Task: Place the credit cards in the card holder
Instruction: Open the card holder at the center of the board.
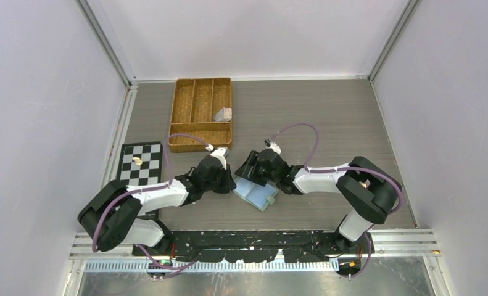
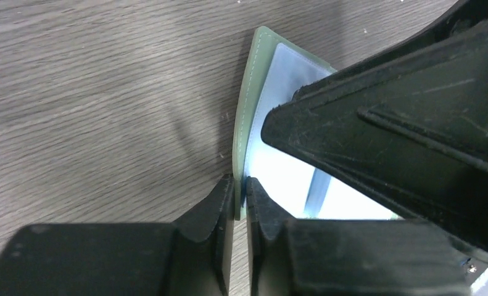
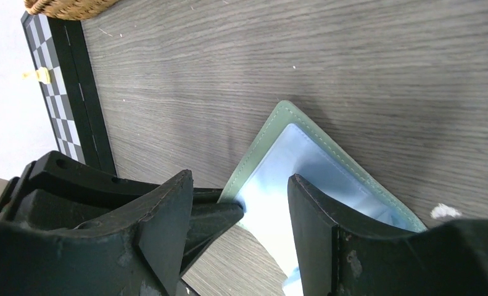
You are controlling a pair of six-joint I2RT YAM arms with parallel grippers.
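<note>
The sage-green card holder [image 1: 256, 194] lies open on the table between both grippers, its light blue inner pockets facing up. My left gripper [image 1: 227, 185] is shut on its left edge; the left wrist view shows both pads [image 2: 240, 188] pinching the green edge [image 2: 244, 123]. My right gripper [image 1: 253, 169] is open and empty just above the holder's inner face [image 3: 272, 179], its jaws [image 3: 238, 185] standing wide apart. One silvery-grey credit card [image 1: 223, 114] leans in the woven tray. Whether a card sits inside the pockets cannot be told. Other cards are not in view.
The brown woven divided tray [image 1: 199, 92] stands at the back left. A small chessboard [image 1: 141, 163] with a pale piece on it [image 1: 137, 160] lies left of my left arm, and shows in the right wrist view [image 3: 74, 92]. The two grippers are very close together.
</note>
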